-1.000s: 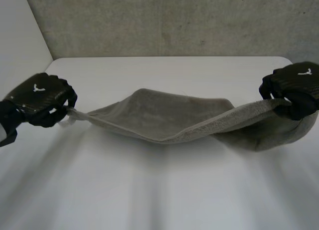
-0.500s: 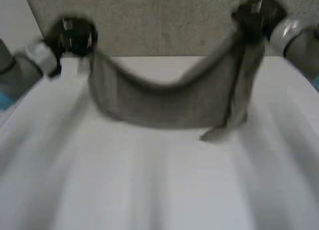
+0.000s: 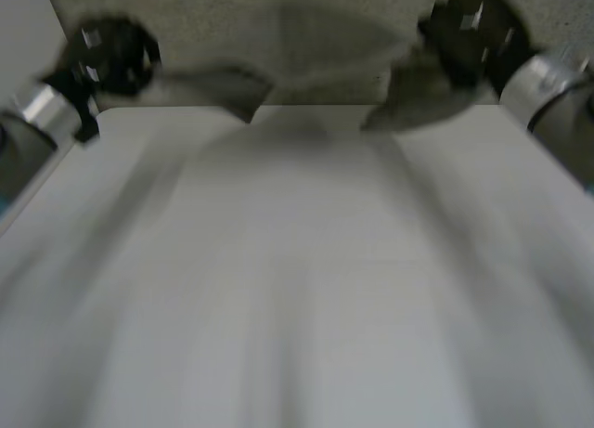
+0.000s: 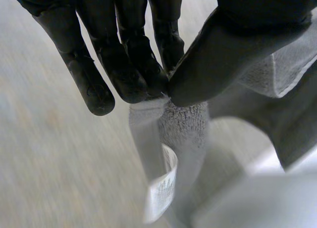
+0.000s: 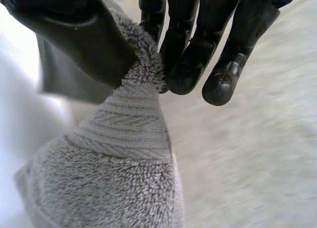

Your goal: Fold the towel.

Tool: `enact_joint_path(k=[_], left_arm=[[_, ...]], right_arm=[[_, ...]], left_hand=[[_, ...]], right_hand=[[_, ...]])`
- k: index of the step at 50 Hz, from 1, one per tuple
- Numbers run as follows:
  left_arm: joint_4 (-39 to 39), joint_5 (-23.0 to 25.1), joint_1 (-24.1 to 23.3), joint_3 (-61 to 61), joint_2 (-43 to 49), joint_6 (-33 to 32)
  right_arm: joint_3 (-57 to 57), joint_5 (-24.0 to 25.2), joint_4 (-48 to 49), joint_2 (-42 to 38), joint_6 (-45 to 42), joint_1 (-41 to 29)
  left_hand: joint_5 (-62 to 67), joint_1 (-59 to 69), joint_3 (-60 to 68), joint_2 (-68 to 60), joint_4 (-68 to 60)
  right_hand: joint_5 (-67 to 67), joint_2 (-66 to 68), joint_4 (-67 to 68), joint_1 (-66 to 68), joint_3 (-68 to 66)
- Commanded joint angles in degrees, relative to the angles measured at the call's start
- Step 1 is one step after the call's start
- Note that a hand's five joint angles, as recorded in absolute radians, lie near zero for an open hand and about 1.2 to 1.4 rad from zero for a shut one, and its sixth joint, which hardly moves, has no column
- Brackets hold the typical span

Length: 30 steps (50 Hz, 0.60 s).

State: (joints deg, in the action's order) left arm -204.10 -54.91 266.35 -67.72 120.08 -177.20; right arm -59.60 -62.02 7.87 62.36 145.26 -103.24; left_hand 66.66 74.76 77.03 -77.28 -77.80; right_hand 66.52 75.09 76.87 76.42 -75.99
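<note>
Grey towel (image 3: pixel 413 98), aloft over the far edge of the tabletop (image 3: pixel 297 289), strung between two grips. One corner, with a white label (image 4: pixel 161 191) hanging below it, pinched between thumb and fingers of the left robot hand (image 3: pixel 116 57), near the far left corner of the tabletop. Opposite corner clamped the same way by the right robot hand (image 3: pixel 469 29), near the far right corner, terry bunched at the fingertips. Left grip shallow, right at the tip of the cloth. Likely risk: a slip out of one pinch under any quick swing, dropping that corner and landing the towel crumpled. Also possible: a skewed lay with mismatched edges, from out-of-step travel of the two arms.
</note>
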Motion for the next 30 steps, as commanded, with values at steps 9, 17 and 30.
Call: enact_joint_path(k=[9,17,30], left_arm=[[2.29,4.11,1.37,-18.41,2.62,-18.26],[6.87,4.11,4.35,-19.64,-0.72,-18.79],[6.52,3.94,4.97,-20.61,0.07,-18.44]], right_arm=[[-23.09,-0.9,-0.14,-5.14,-8.94,0.94],[-26.18,-5.22,-0.22,-4.01,-3.77,2.25],[-24.25,-6.27,-0.66,-6.72,-0.68,5.24]], left_hand=[[3.34,5.24,2.97,-2.72,-2.2],[3.34,5.24,2.97,-2.72,-2.2],[3.34,5.24,2.97,-2.72,-2.2]], right_hand=[[3.48,4.91,3.13,3.58,-4.01],[-17.05,-15.61,-17.4,-16.94,16.51],[-36.67,-35.23,-37.02,-36.56,36.13]])
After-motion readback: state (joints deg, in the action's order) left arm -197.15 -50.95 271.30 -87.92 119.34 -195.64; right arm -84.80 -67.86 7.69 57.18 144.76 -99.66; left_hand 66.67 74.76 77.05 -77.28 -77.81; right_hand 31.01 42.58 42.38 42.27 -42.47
